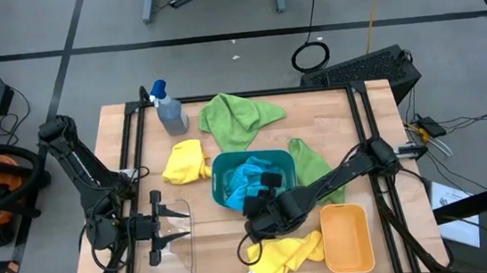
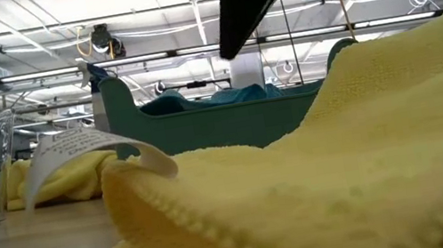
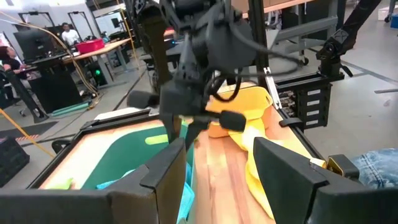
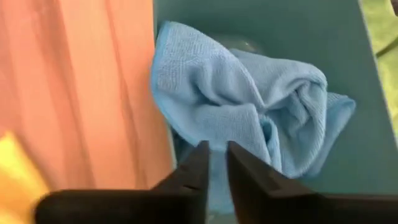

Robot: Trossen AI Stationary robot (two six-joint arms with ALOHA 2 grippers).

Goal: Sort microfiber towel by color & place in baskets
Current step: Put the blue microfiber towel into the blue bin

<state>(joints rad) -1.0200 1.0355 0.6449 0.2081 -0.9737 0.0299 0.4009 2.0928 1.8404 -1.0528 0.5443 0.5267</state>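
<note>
A white care tag [image 2: 86,147] sticks up from the near yellow towel [image 2: 322,188] in the low view. It carries small print. None of it can be read.

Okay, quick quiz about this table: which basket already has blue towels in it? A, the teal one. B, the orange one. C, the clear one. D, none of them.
A: in the high view the blue towels lie bunched inside the teal basket, while the orange basket and the clear basket hold no cloth.
</note>
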